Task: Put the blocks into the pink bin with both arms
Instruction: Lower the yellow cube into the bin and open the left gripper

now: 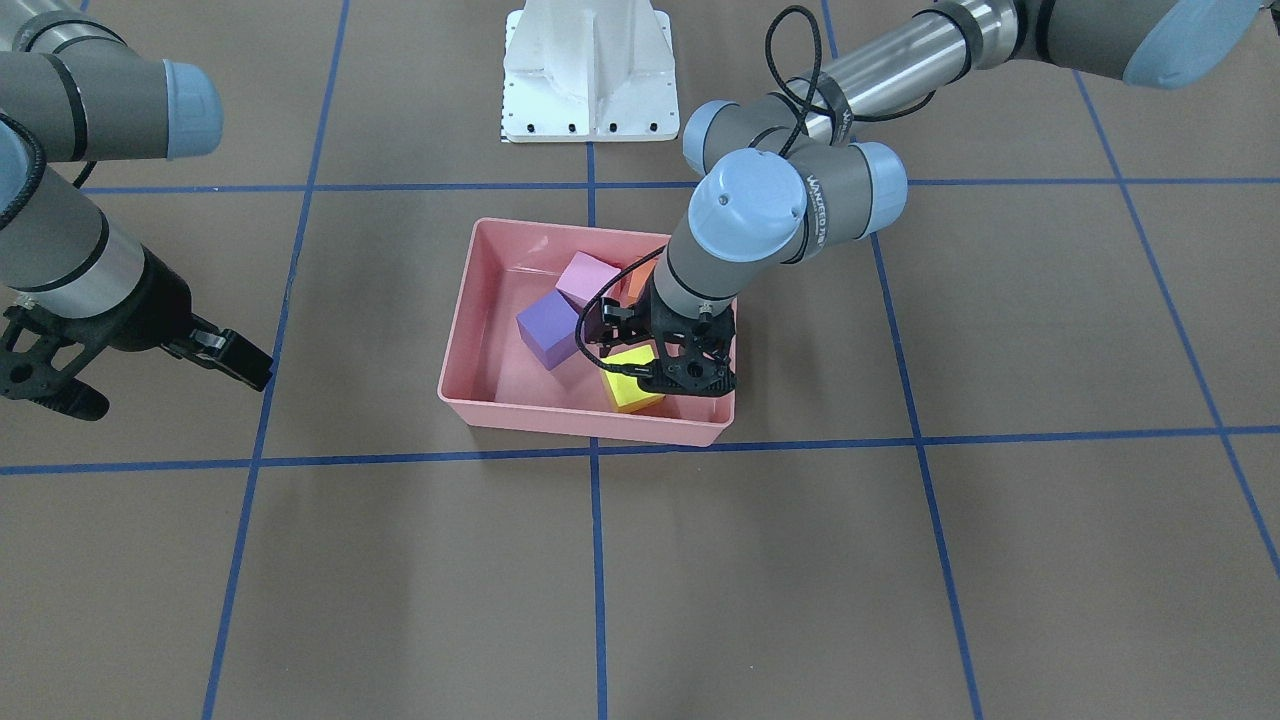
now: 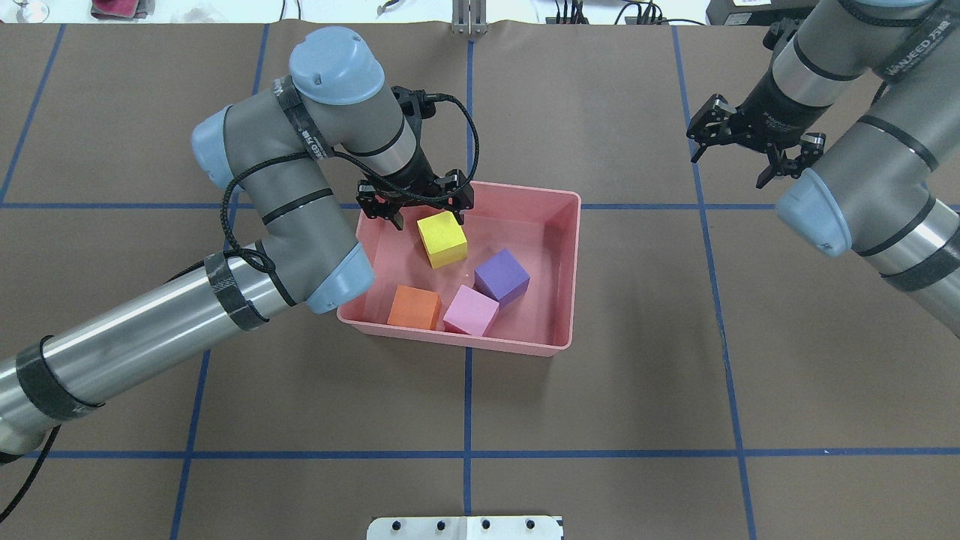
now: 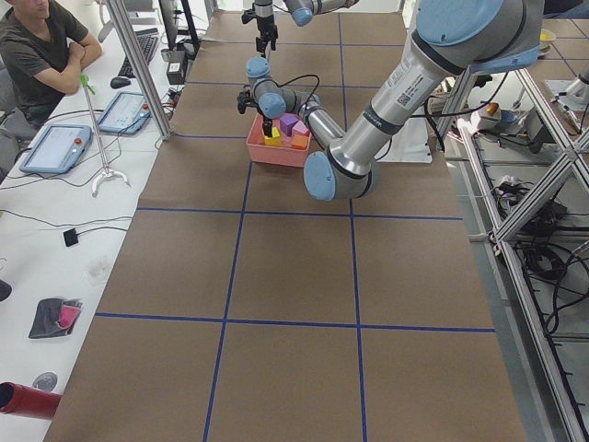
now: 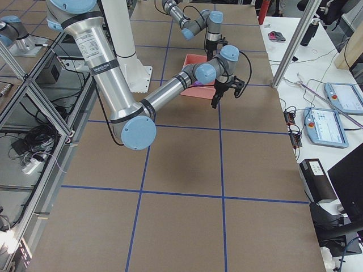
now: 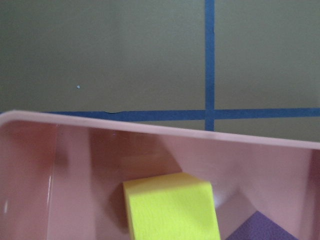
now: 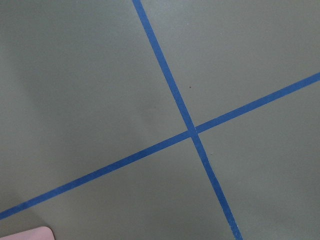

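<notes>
- Left jaws, at the end of the left arm (image 2: 300, 210): spread open, gripping nothing, poised at about the height of the pink bin's rim, above the far part of the yellow block (image 2: 442, 238).
- Yellow block resting on the bin floor; contact with the jaws not discernible.
- Right jaws, on the right arm (image 2: 885, 150): likewise open and empty, hanging over the counter (image 2: 600, 420), well apart from the bin.
- Purple block (image 2: 502, 276) mid-bin. Light pink block (image 2: 471, 310) and orange block (image 2: 414, 307) side by side at the wall nearest the robot. All four accounted for inside.
- Judged step: release of the yellow block, placing apparently complete.
- Next move calls for a straight lift of the left jaws, kept open, clearing block and bin wall without nudging either.
- From overhead: all four blocks and both sets of jaws in one picture.
- From the front: orange block mostly hidden behind the left wrist.
- Left wrist view: only the yellow block, a purple corner and the bin's far wall; no jaw tips in frame.
- Right wrist view: counter and blue tape (image 6: 192, 131), plus a sliver of bin at lower left.
</notes>
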You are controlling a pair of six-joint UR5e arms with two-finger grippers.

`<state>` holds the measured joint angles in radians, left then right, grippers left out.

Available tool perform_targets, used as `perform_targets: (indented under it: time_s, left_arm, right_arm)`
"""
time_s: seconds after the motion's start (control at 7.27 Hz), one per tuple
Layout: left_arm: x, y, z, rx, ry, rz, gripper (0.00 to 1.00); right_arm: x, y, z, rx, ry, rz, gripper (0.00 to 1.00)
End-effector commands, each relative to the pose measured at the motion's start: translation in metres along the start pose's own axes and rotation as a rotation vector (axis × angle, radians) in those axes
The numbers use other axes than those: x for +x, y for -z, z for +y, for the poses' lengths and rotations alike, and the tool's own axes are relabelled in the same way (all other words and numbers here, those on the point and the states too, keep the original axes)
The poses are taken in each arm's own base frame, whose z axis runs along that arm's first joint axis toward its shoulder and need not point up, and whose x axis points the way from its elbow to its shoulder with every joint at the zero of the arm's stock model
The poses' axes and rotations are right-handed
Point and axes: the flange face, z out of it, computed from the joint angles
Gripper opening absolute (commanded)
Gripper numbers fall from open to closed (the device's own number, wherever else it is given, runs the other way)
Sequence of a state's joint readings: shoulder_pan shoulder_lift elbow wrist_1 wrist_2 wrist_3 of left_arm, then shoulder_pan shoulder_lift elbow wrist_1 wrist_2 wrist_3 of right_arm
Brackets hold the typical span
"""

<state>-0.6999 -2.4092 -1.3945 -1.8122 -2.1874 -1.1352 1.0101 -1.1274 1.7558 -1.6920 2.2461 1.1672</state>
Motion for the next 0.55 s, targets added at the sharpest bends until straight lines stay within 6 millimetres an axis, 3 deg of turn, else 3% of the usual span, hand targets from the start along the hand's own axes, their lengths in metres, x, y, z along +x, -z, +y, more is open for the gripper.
perform_targets:
  time_s: [0.0,0.14,0.28,0.41]
  left_arm:
    - [-0.017,0.042,0.01,0.027,0.003,0.014,0.99]
    - [-0.055,0.073,0.016,0.057,0.019,0.012,0.99]
    - [-0.114,0.095,0.033,0.06,-0.047,0.007,0.99]
    - [-0.188,0.113,0.053,0.065,-0.114,-0.03,0.99]
  right_arm:
    - [0.012,0.024,-0.009,0.026,-0.01,-0.027,0.99]
    - [0.038,0.029,-0.009,0.035,0.03,-0.024,0.99]
    - [0.074,0.036,-0.026,0.049,0.113,-0.011,0.99]
    - [0.116,0.045,-0.043,0.067,0.167,0.005,0.99]
